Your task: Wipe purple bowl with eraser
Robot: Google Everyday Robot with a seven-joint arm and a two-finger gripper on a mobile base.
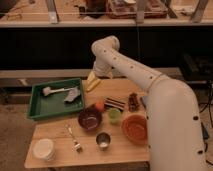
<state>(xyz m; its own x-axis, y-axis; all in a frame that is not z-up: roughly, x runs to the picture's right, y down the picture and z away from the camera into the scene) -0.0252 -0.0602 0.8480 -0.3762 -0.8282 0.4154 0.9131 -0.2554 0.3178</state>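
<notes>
The purple bowl (90, 119) stands upright near the middle of the wooden table (57, 131). Just behind it to the right lies the eraser (115, 104), a small flat block with dark and white stripes. My white arm rises from the right, bends at the top and comes down to the gripper (92, 82) at the table's back edge. Its yellowish fingers (90, 79) point down and stand spread, with nothing between them. The gripper is behind and left of the eraser, apart from it and from the bowl.
A green tray (36, 106) with a brush and a grey cloth fills the left back. An orange bowl (134, 128), a green cup (115, 116), a small orange ball (99, 106), a metal cup (103, 141), a fork (74, 138) and a white cup (43, 148) stand around the bowl.
</notes>
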